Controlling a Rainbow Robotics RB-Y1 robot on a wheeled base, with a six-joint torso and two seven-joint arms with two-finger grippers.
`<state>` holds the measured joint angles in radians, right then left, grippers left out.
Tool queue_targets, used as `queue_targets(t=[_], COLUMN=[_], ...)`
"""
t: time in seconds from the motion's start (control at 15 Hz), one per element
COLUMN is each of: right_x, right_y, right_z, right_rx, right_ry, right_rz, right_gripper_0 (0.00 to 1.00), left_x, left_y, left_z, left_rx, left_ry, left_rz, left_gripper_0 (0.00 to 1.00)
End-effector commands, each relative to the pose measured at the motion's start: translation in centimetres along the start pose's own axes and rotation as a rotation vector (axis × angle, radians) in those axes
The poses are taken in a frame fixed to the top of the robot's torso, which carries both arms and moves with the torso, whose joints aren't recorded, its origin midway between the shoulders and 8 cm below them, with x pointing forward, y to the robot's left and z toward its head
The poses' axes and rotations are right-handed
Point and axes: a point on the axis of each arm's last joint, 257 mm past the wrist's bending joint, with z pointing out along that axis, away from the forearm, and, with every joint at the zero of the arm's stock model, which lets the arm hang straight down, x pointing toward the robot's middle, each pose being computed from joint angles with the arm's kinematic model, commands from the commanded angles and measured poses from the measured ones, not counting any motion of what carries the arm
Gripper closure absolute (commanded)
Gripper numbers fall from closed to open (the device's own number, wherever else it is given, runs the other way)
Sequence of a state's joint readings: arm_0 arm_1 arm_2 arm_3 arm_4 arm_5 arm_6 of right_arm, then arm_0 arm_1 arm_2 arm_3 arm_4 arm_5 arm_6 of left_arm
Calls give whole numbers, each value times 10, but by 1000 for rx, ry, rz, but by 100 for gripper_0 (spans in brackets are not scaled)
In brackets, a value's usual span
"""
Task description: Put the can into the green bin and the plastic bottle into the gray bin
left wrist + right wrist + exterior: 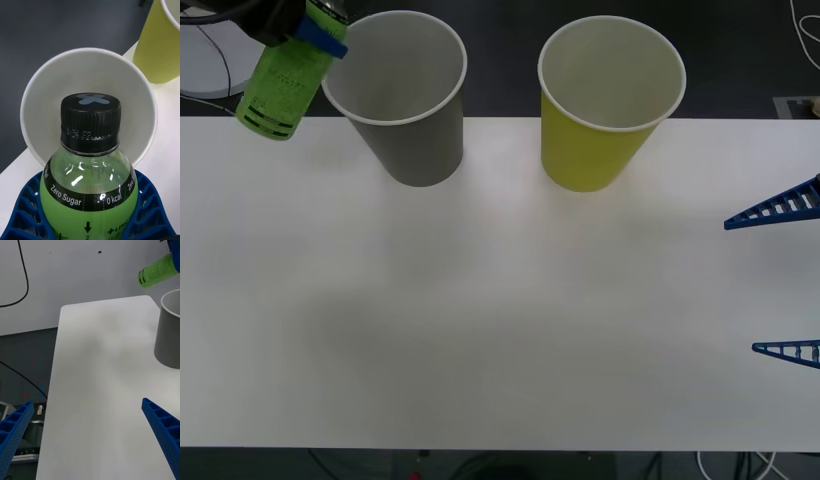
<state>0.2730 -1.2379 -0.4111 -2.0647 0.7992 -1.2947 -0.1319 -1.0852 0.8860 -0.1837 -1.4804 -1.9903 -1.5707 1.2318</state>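
My left gripper (318,34) is up at the far left, shut on the plastic bottle (280,85), which is green-labelled and tilted just left of the gray bin's (415,140) rim. In the left wrist view the bottle (90,168) sits between the blue fingers (26,202), its black cap (91,116) aimed at the gray bin's white mouth (41,93). The green bin (595,150) stands upright to the right of the gray one, also the green bin (157,48). My right gripper (780,280) hangs open at the right edge, holding nothing. The can is out of view.
Both bins stand near the far edge of the white table (500,330). The right wrist view shows the right gripper (90,435) over bare tabletop, the gray bin (168,337) and the bottle (157,272) farther off. Cables lie on the floor beyond.
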Motion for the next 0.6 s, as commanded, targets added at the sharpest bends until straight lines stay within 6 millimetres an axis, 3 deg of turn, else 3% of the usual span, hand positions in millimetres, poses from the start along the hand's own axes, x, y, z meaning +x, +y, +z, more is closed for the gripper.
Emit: queue_targets(t=[0.07, 0.6], right_x=[0, 0], right_y=[0, 0], right_z=[0, 0], right_rx=[0, 0], right_ry=[0, 0], right_rz=[0, 0], right_gripper_0=[0, 0], left_x=[-15, -55], left_y=[1, 1], left_z=[4, 16], left_rx=[2, 19], left_ry=[21, 86], left_rz=[8, 24], left_gripper_0=[100, 100])
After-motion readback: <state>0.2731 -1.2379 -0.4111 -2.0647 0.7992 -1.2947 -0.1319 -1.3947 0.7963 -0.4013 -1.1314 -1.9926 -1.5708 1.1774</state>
